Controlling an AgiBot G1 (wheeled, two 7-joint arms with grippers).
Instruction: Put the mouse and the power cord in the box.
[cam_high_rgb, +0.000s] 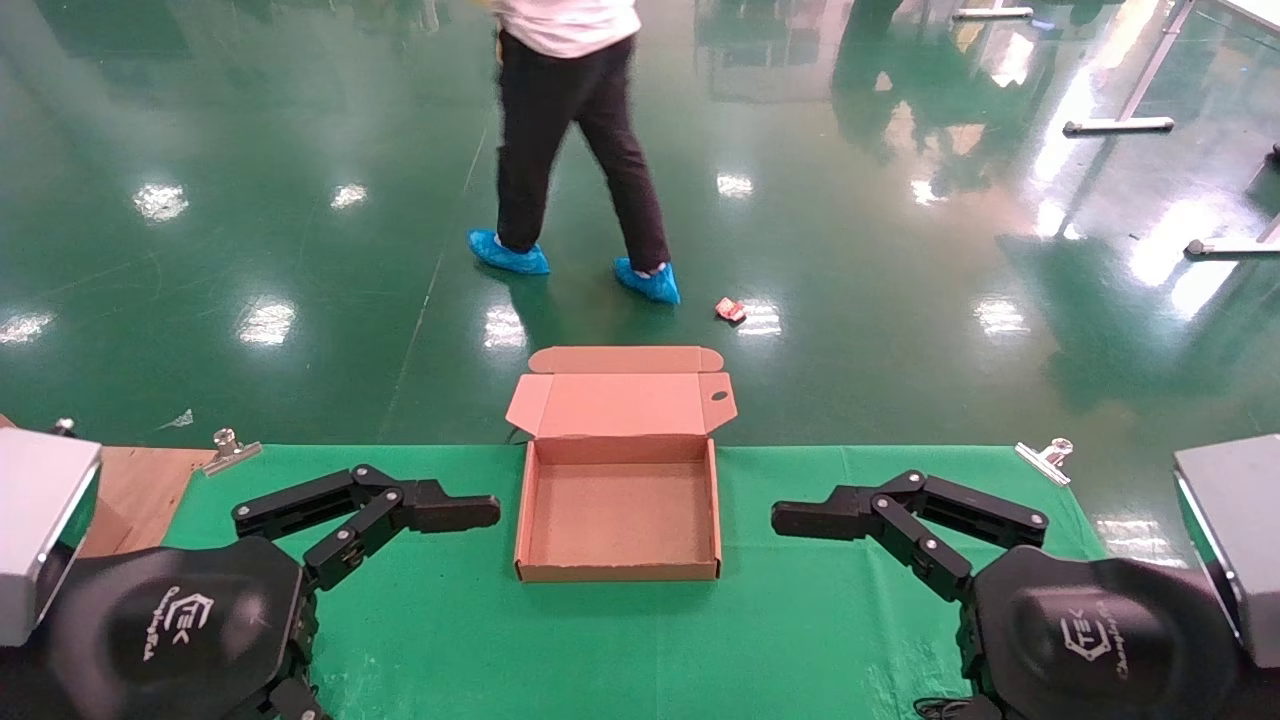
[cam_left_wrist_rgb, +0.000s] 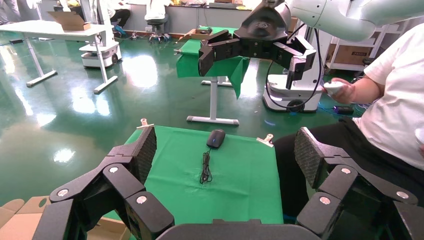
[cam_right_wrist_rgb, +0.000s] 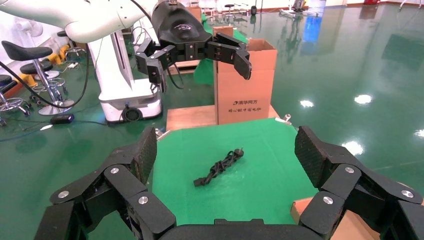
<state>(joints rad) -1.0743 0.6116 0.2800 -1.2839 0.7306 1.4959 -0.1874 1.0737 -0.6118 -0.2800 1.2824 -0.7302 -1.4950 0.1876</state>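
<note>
Nearest in the head view, the left gripper (cam_high_rgb: 470, 511) is seen low on the left of the green cloth (cam_high_rgb: 800, 620), fingers spread wide apart, nothing between them. The right gripper (cam_high_rgb: 800, 519) is mirrored on the right side, fingers likewise spread apart and empty. Both point inward toward the box (cam_high_rgb: 618, 573), which is set between them on the cloth, lid folded back flat past the far edge, inside bare cardboard. Neither gripper is touching the box.

The mouse (cam_left_wrist_rgb: 215, 138) is not seen in the head view; in the left wrist view it is found lying on the green cloth ahead of the open left gripper, well apart from it, with its thin cable (cam_left_wrist_rgb: 205, 168) bundled just on the near side of it.

The power cord (cam_right_wrist_rgb: 219, 167) is seen only in the right wrist view, lying in a twisted bundle on the cloth ahead of the open right gripper, well apart from the fingers. A taller cardboard carton (cam_right_wrist_rgb: 245, 87) with print is stood beyond the cloth edge.

Farther off on the green floor (cam_high_rgb: 200, 250), a person (cam_high_rgb: 575, 140) in blue shoe covers is seen, and a small red item (cam_high_rgb: 730, 309) lies near them.
</note>
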